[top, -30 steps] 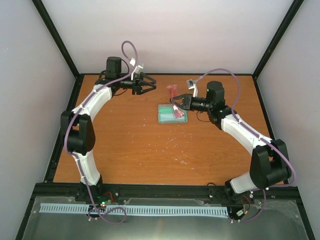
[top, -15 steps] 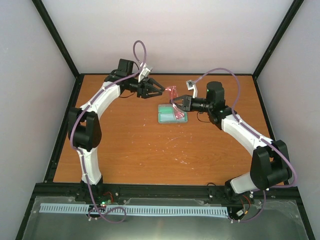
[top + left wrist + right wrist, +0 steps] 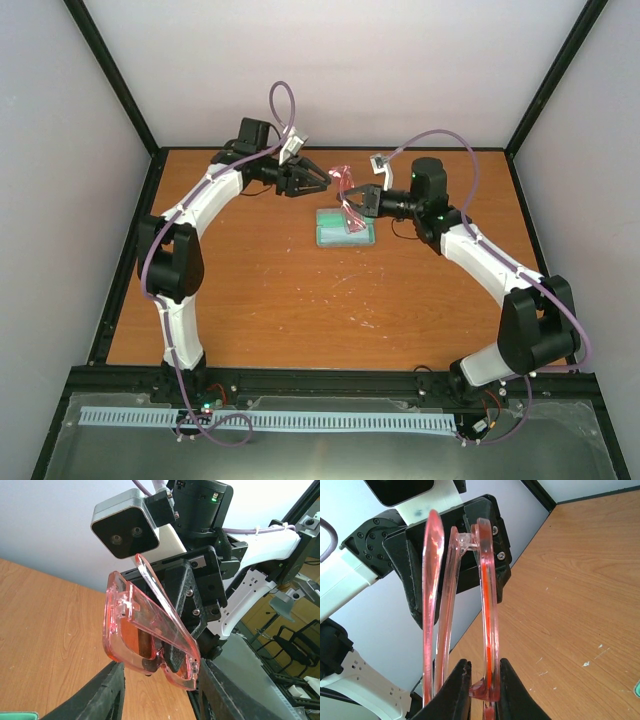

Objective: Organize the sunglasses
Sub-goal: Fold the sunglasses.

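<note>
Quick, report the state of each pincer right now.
Left pincer: open, close to the sunglasses but not clamping them.
Right pincer: closed on the sunglasses' frame.

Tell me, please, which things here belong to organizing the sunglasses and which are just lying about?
For the job:
- sunglasses, pinched in the right hand
- left hand, open beside them
- case, open on the table, probably where they go

Just there:
- white scuffs on the table
- purple cables on the arms
</note>
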### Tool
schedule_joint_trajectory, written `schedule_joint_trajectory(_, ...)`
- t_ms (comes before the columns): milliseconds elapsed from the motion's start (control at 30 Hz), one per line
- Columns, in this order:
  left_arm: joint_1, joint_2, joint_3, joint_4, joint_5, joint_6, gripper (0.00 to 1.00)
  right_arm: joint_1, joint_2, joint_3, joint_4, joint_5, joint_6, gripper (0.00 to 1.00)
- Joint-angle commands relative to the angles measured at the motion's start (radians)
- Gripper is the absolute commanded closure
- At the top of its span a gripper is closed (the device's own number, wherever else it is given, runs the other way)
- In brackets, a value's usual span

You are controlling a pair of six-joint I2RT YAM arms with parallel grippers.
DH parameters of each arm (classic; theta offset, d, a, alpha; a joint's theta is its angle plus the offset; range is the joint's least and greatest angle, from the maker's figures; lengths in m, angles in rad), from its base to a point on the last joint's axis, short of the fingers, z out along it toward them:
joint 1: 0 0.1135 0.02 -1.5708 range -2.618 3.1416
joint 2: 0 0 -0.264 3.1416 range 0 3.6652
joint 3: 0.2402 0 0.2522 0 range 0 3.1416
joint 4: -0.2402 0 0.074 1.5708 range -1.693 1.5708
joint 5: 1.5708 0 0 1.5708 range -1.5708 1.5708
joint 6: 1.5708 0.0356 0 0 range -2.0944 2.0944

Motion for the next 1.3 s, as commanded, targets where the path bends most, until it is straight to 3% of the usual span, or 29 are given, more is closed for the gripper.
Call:
schedule_joint_trajectory(0,-0.027,-0.008,0.042,0.125,0.030,-0.082,0.61,0.028,0.018,0.028,0.008,-0.037,-0.023,0.93)
schedule_joint_trajectory(133,-0.035,-0.002,0.044,0.158,0.021,-0.109,0.62,0.033,0.023,0.033,0.008,-0.041,-0.025,0.93)
schedule_joint_trajectory(267,-0.040,0.006,0.044,0.174,0.003,-0.129,0.47,0.038,0.026,0.039,0.004,-0.045,-0.033,0.93)
schedule_joint_trajectory(400,-0.040,0.012,0.043,0.160,-0.019,-0.119,0.46,0.039,0.016,0.032,0.016,-0.042,-0.036,0.93)
schedule_joint_trajectory(667,-0.040,0.014,0.048,0.062,-0.020,-0.034,0.74,0.039,0.002,0.018,0.026,-0.022,-0.030,0.90)
schedule_joint_trajectory(900,-0.039,0.013,0.050,0.005,-0.016,0.012,0.82,0.039,0.013,0.021,0.013,-0.024,-0.026,0.86)
schedule_joint_trajectory(967,-0.036,0.012,0.052,-0.004,-0.020,0.016,0.72,0.037,0.007,0.017,0.015,-0.015,-0.026,0.87)
schedule_joint_trajectory(1133,-0.011,0.011,0.047,-0.029,-0.021,0.028,0.33,0.024,-0.020,-0.014,0.048,0.002,-0.007,0.90)
schedule_joint_trajectory(1200,0.012,0.014,0.044,-0.031,-0.012,0.027,0.28,0.020,-0.031,-0.025,0.060,0.003,-0.001,0.90)
schedule_joint_trajectory(1267,0.028,0.014,0.042,-0.032,-0.008,0.031,0.33,0.018,-0.036,-0.030,0.072,0.002,0.005,0.90)
